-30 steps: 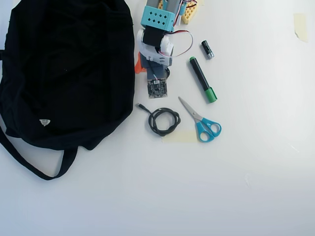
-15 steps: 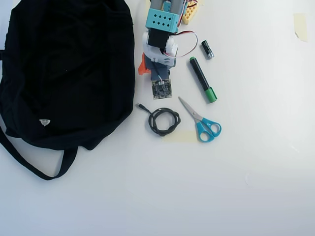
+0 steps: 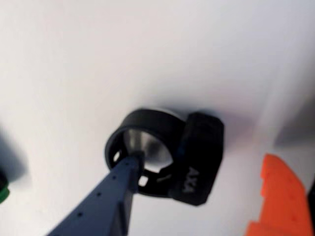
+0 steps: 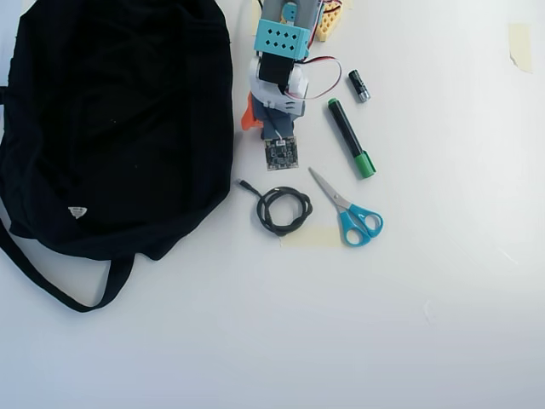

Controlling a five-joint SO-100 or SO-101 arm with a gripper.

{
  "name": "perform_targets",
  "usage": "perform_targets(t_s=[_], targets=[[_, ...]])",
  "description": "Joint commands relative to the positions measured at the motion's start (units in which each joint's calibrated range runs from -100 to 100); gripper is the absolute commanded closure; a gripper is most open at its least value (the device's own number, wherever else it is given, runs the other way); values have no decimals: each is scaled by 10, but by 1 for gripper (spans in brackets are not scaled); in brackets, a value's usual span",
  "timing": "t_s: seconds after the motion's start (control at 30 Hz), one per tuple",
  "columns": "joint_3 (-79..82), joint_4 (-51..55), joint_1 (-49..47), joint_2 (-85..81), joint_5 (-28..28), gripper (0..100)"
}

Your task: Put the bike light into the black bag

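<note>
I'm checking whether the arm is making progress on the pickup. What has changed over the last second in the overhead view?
The arm hardly moved in the overhead view; its wrist camera board still sits just above the coiled cable. In the wrist view, one of the fingers reaches into the bike light, not yet gripping it. The black bag, scissors, marker and battery stayed put.

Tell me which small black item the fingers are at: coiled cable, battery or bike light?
The bike light: in the wrist view a dark finger pokes into its ring.

plain white tabletop (image 4: 409,324), evenly lit
</note>
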Motion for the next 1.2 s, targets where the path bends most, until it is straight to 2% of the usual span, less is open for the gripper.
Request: perform_targets(t_s=[0.0,0.8,1.17], targets=[[1,-13,-4,0,1,69],[4,-17,-4,5,1,70],[4,-17,-5,5,1,94]])
